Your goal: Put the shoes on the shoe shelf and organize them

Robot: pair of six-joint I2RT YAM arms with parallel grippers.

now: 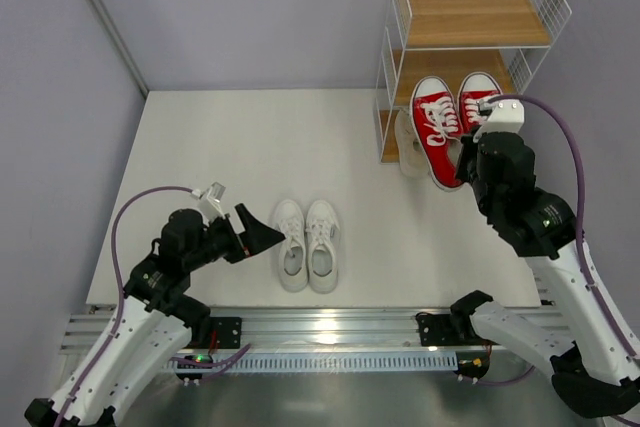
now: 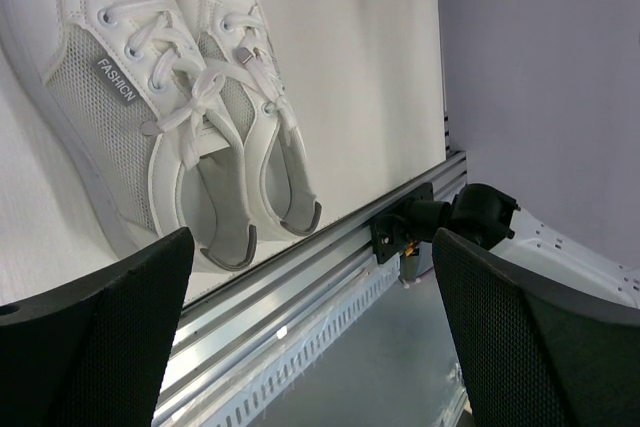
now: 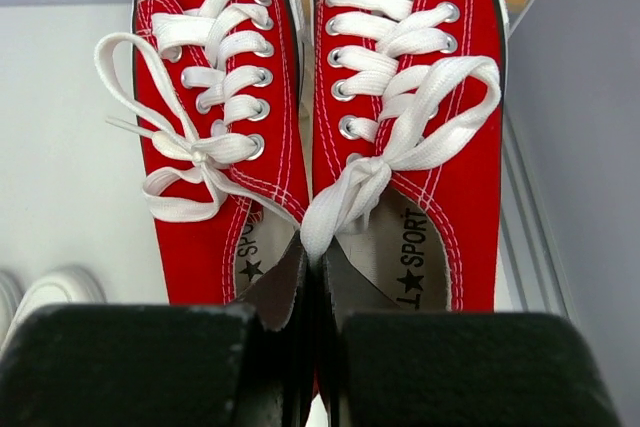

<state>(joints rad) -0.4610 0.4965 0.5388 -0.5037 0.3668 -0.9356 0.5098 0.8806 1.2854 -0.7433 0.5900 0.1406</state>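
At my right gripper (image 3: 322, 347): clenched on the inner heel walls of both red shoes (image 3: 330, 117).
Their toes sit at the shoe shelf (image 1: 470, 17) front; so thin a pinch could drop one, or snag a board. My left gripper (image 2: 310, 337) gapes beside the white pair (image 2: 190, 97).

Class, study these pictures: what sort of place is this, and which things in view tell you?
Probably a robotics lab workcell, not a home. Two robot arms are bolted to a metal rail at a white table, plain grey walls close it in, and a shelf and shoes look staged.
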